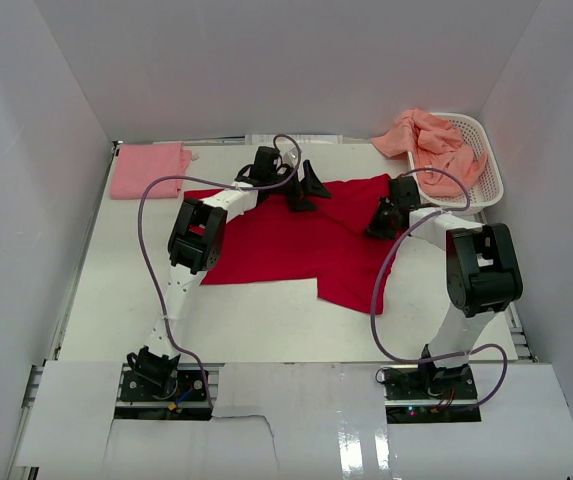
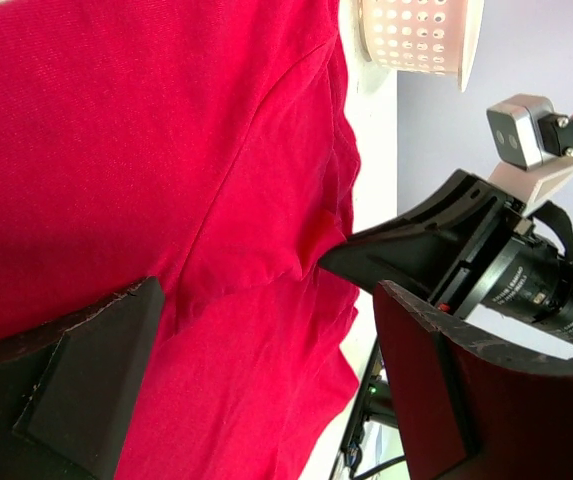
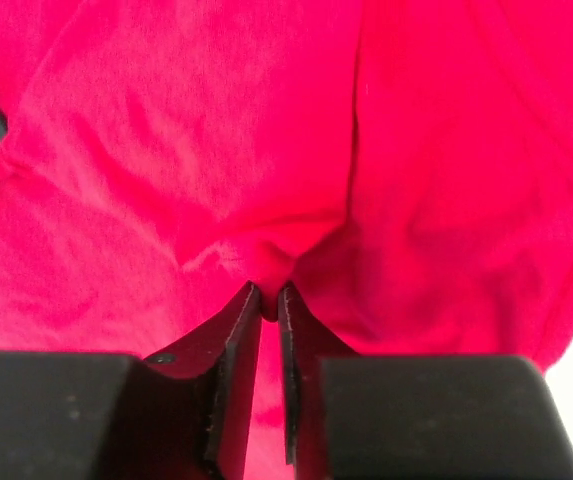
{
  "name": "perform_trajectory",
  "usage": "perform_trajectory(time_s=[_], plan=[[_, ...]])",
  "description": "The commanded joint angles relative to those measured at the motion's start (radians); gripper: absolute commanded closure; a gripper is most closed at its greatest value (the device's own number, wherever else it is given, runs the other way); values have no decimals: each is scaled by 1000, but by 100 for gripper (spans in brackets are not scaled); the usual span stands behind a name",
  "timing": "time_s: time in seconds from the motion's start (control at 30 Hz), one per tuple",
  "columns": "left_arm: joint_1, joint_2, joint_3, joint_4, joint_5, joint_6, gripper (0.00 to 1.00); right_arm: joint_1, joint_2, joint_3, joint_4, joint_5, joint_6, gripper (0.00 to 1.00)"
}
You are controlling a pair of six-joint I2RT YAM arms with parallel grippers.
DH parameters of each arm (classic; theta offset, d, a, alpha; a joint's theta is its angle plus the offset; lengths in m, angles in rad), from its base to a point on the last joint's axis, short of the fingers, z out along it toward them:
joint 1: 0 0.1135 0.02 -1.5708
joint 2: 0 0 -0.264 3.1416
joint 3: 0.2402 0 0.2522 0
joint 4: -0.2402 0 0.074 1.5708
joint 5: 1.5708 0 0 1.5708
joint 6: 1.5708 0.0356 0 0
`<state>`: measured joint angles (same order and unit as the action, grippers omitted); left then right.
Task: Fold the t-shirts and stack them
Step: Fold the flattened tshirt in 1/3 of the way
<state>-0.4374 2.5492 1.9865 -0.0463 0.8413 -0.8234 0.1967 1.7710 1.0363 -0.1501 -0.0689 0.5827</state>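
Observation:
A bright red t-shirt (image 1: 286, 245) lies spread on the white table. My left gripper (image 1: 306, 188) is open over its far edge, jaws wide apart with red cloth (image 2: 226, 300) below them. My right gripper (image 1: 381, 222) is shut on a pinched fold of the red t-shirt (image 3: 271, 265) near its right side. A folded light pink t-shirt (image 1: 149, 170) lies at the far left. Salmon-orange t-shirts (image 1: 428, 143) are heaped in the basket at the far right.
The white latticed basket (image 1: 486, 180) stands at the back right; its rim shows in the left wrist view (image 2: 416, 40). White walls close in the table on three sides. The right arm's wrist and camera (image 2: 526, 260) are close to my left gripper.

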Motion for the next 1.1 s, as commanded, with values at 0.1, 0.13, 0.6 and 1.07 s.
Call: perform_trajectory(time_s=[0.1,0.13,0.6,1.07], plan=[[3,-52,-9,-30,-11,29,2,-5,74,125,32,28,-30,92],[3,-53,-11,-30,-10,30,2,-5,82,140,30,21,-30,92],[5,-50,-21,-18,4,20,2,-29,349,588,-13,-72,9,92],[17,-58,-46,10,24,0,2,-48,331,549,138,-91,-14,58]])
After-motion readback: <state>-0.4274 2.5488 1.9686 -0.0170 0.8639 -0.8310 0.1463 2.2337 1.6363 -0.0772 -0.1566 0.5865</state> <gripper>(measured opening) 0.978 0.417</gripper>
